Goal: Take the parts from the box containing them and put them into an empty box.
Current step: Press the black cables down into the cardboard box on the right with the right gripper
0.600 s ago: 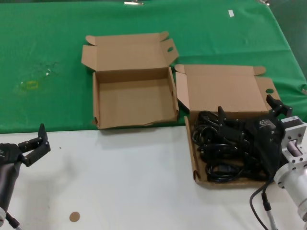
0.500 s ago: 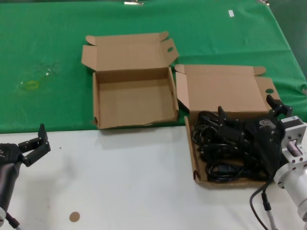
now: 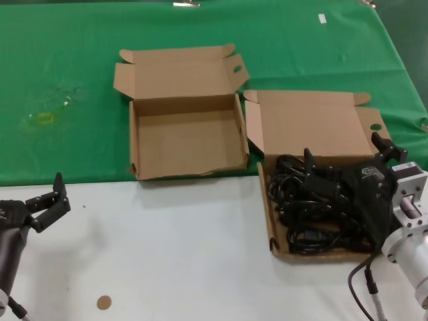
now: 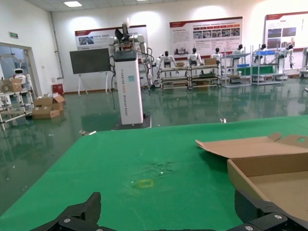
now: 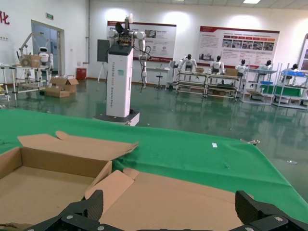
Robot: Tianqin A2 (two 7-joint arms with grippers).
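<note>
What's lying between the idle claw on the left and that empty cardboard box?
Nothing: the head view shows only bare white tabletop and green cloth between left gripper and empty brown cardboard box.

From the head view we see the right gripper point(image 3: 348, 164) covering much of the cords point(image 3: 301, 207) and the right side of their box point(image 3: 273, 221). We cannot tell whether its jaws touch a cord. Both wrist views show the fingertips point(image 5: 84, 209), green cloth, cardboard and the room.
</note>
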